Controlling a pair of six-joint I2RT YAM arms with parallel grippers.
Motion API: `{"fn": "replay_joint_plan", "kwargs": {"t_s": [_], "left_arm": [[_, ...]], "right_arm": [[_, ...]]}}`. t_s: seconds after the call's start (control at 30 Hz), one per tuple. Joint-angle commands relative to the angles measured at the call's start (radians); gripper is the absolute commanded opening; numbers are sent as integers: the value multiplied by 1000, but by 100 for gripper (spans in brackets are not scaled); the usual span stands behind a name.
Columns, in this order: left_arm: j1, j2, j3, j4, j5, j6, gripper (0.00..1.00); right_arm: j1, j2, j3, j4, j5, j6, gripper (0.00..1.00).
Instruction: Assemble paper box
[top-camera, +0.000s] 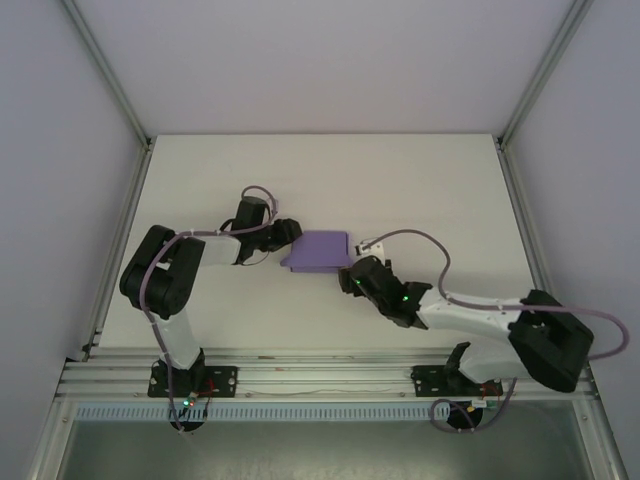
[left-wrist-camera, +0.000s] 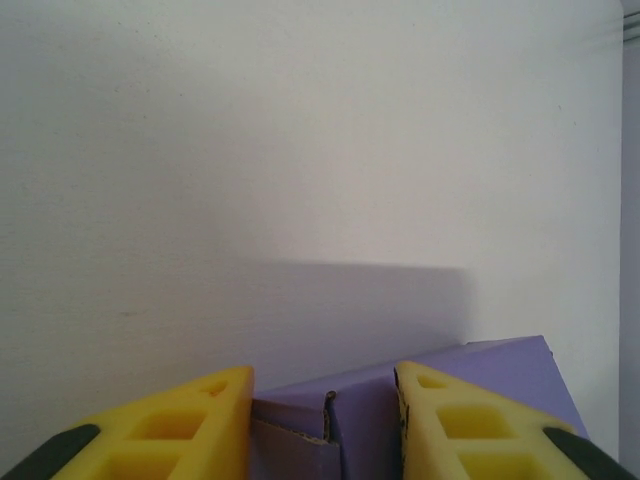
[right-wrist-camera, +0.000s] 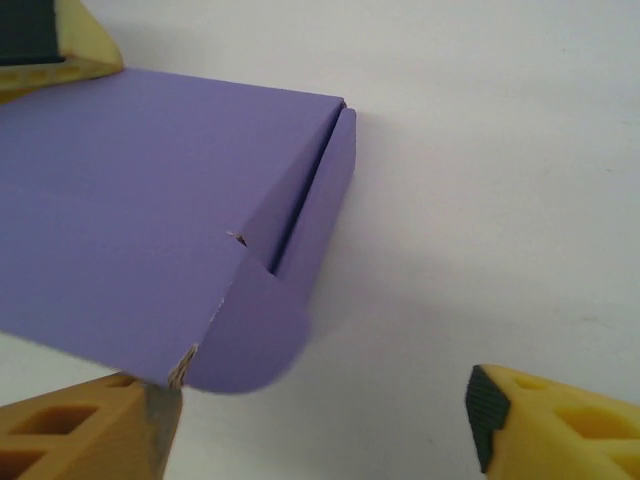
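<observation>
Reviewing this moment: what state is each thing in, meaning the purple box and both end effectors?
paper box: folded into a flat box, lying on the table; rounded tab at one corner not tucked in.
left end effector: fingers either side of the box's corner; whether it grips is unclear.
right end effector: open, holding nothing, beside the tab.

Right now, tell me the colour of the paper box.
Plain purple; the paper box shows best in the right wrist view.
</observation>
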Motion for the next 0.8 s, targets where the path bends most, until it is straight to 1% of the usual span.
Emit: {"fn": "replay_joint_plan", "kwargs": {"t_s": [0.0,0.07,0.13,0.17,0.2,0.23,0.33,0.37,0.47,0.5,0.63,0.77], "left_arm": [[-15,43,-54,-61,3,24,37],[-15,47,-72,-29,24,25,35],[-14,51,-84,-8,45,26,33],[-15,51,-92,4,49,25,32],[-15,51,-100,14,49,27,31],[-14,51,-108,27,53,27,30],[-12,51,-134,83,66,14,25],[-7,55,-144,112,77,4,21],[7,63,-167,166,102,-15,20],[12,65,-174,179,107,-23,18],[36,74,-228,294,141,-75,16],[59,90,-265,389,178,-119,16]], "right_arm": [[4,-74,-19,-84,-16,49,81],[-1,-87,-7,-126,-12,58,87],[-9,-131,9,-152,-12,75,92],[-16,-142,15,-158,-12,93,96],[-28,-148,19,-158,-21,112,99],[-47,-150,26,-155,-43,135,100],[-125,-134,41,-113,-185,192,100],[-149,-121,47,-91,-233,208,100],[-207,-67,88,-65,-326,257,100],[-223,-44,102,-62,-351,267,100],[-264,58,149,-28,-454,320,100],[-285,165,168,47,-555,359,100]]}}
